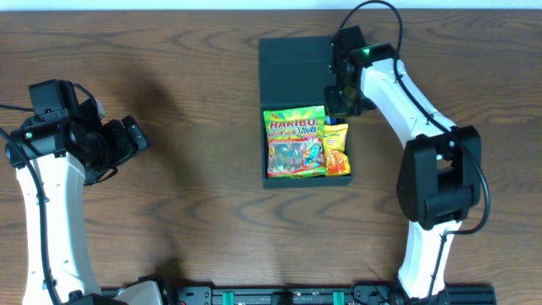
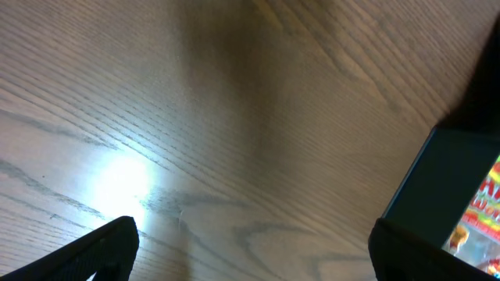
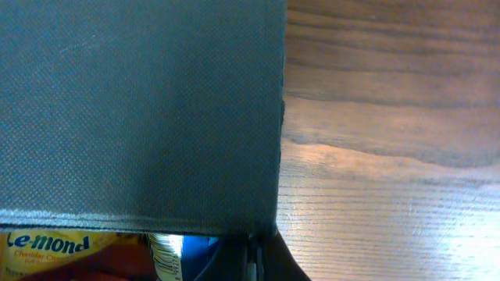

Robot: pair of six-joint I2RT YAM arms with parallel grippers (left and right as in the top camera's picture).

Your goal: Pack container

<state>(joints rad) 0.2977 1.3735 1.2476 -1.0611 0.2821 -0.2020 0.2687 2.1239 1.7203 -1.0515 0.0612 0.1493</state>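
Observation:
The dark teal container stands at the table's middle back, its flap lid open toward the far edge. A Haribo packet and an orange snack packet lie inside. My right gripper is at the lid's right edge near the hinge. In the right wrist view the lid fills the upper left and my fingers are shut on its corner, with a yellow packet below. My left gripper is open and empty over bare wood at the far left.
The container's side and a bit of the Haribo packet show at the right of the left wrist view. The wooden table lies bare between the left arm and the container. Black rails run along the front edge.

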